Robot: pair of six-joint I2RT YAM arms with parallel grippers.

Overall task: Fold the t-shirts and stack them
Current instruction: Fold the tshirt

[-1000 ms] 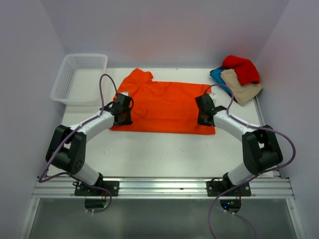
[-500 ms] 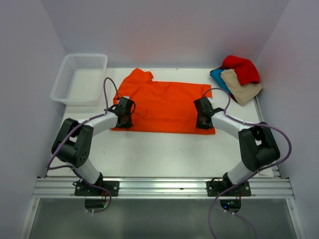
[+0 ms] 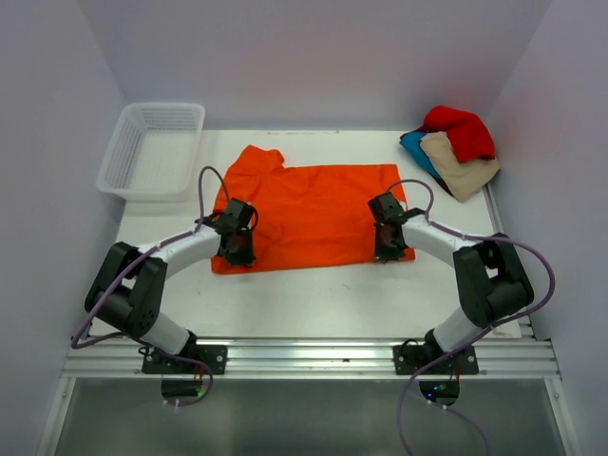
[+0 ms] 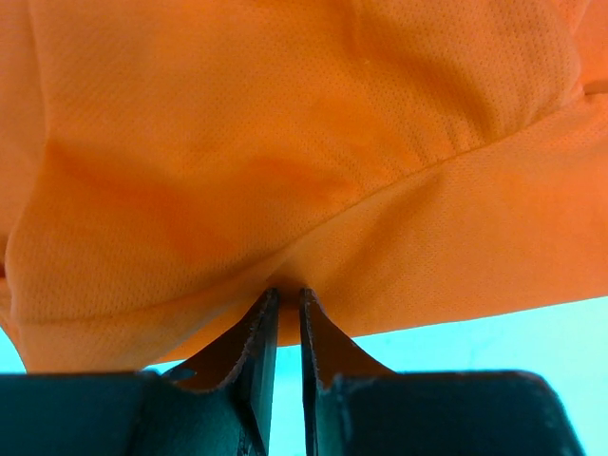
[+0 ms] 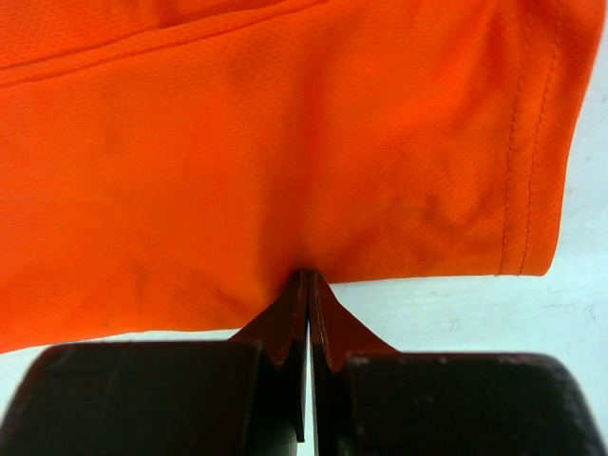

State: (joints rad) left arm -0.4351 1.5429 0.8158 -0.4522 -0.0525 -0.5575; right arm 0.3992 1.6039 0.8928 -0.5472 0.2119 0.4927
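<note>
The bright orange t-shirt [image 3: 309,214] lies spread across the middle of the table, its collar end at the far left. My left gripper [image 3: 240,255] is slightly open at its near left edge; the left wrist view shows the cloth [image 4: 285,171] under the narrow jaws [image 4: 284,296], with a small gap between them. My right gripper [image 3: 384,251] is shut on its near right edge; the right wrist view shows the hem [image 5: 285,161] clamped at the fingertips [image 5: 309,277]. The red t-shirt [image 3: 461,131], beige t-shirt [image 3: 458,163] and teal-blue t-shirt [image 3: 416,147] lie piled at the far right corner.
A white mesh basket [image 3: 152,150] stands at the far left corner. The walls close in on the left, back and right. The metal rail [image 3: 313,358] with the arm bases runs along the near edge.
Both grippers have pulled toward the near edge, dragging the orange shirt's near edge with them. The shirt's far edge and collar have shifted nearer too.
</note>
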